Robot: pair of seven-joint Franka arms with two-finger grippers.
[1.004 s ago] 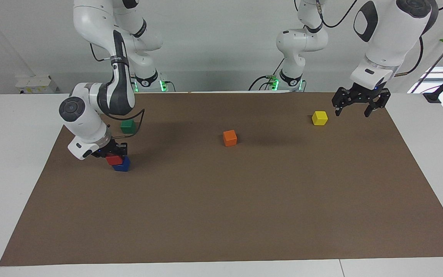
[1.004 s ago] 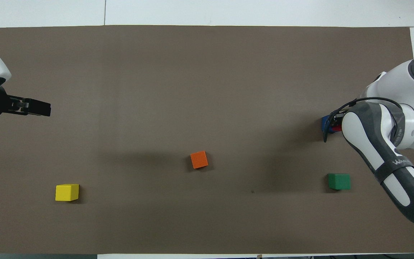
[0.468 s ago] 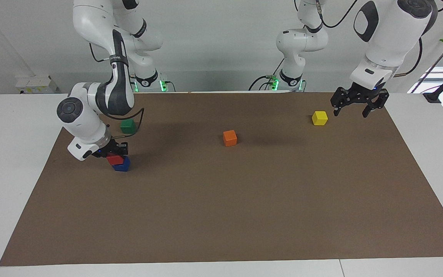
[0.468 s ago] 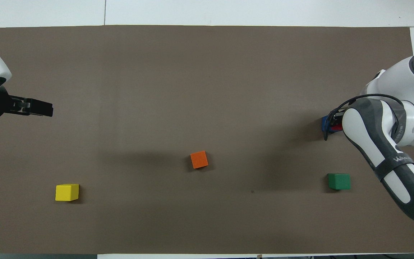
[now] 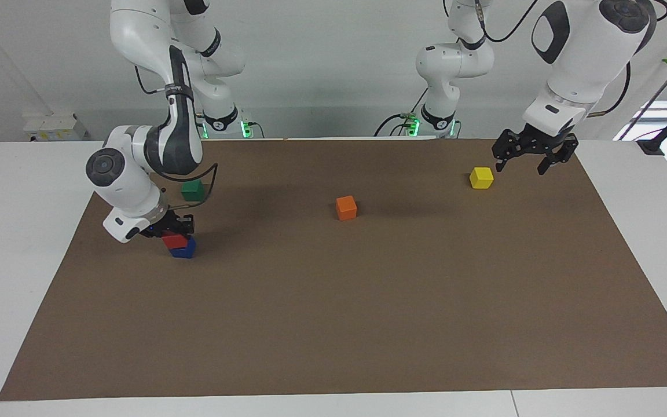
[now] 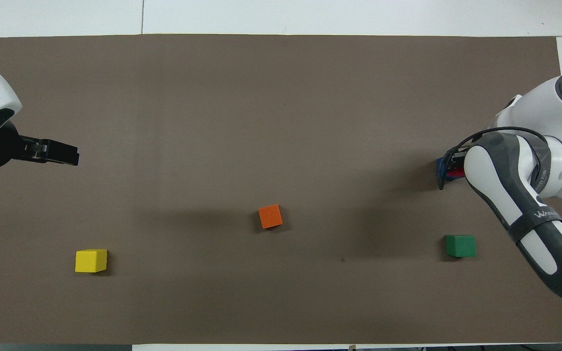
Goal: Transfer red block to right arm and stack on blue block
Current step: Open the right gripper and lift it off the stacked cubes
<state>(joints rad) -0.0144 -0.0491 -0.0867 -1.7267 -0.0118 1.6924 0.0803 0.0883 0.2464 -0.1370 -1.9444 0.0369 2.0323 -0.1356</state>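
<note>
the red block (image 5: pixel 173 241) sits on the blue block (image 5: pixel 183 250), at the right arm's end of the brown mat (image 5: pixel 333 324). the right gripper (image 5: pixel 171 229) is down on the stack w/ its fingers pinching the red block (in the overhead view the arm hides nearly all of it). taking the blue block as landmark: the green block (image 5: pixel 192 189) is nearer to the robots than it, the orange block (image 5: pixel 345 207) lies toward the left arm's end, the yellow block (image 5: pixel 481 177) still more that way. the left gripper (image 5: pixel 531 157) hangs in the air beside the yellow block, fingers spread, holding nothing; this arm waits.
</note>
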